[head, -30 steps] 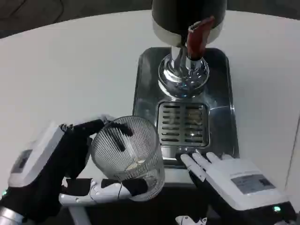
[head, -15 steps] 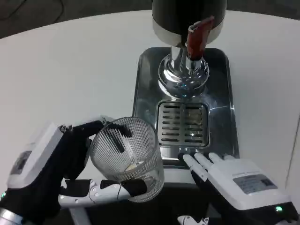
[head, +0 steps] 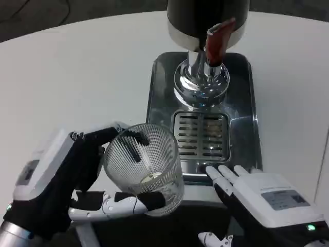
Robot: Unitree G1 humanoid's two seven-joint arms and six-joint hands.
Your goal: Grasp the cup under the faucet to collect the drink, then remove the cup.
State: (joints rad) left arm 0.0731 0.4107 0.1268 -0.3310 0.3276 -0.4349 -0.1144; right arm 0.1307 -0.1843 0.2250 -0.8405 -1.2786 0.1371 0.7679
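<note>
A clear ribbed glass cup (head: 145, 167) is at the lower left of the head view, with a little liquid at its bottom. My left hand (head: 67, 180) grips it, fingers wrapped round its far side and its lower front. The cup is off the drip tray, left of the grille (head: 201, 136). The dispenser (head: 205, 20) stands at the top with its red tap handle (head: 216, 38) above a chrome faucet base (head: 201, 82). My right hand (head: 262, 198) lies at the lower right with fingers straight, at the steel tray's front edge, holding nothing.
The steel drip tray (head: 241, 118) spreads under the dispenser on the white round table (head: 77, 82). The table's near edge runs just below both hands, with dark floor beyond.
My left hand with the cup has shifted slightly right and toward the tray. The right hand has slid a little to the right.
</note>
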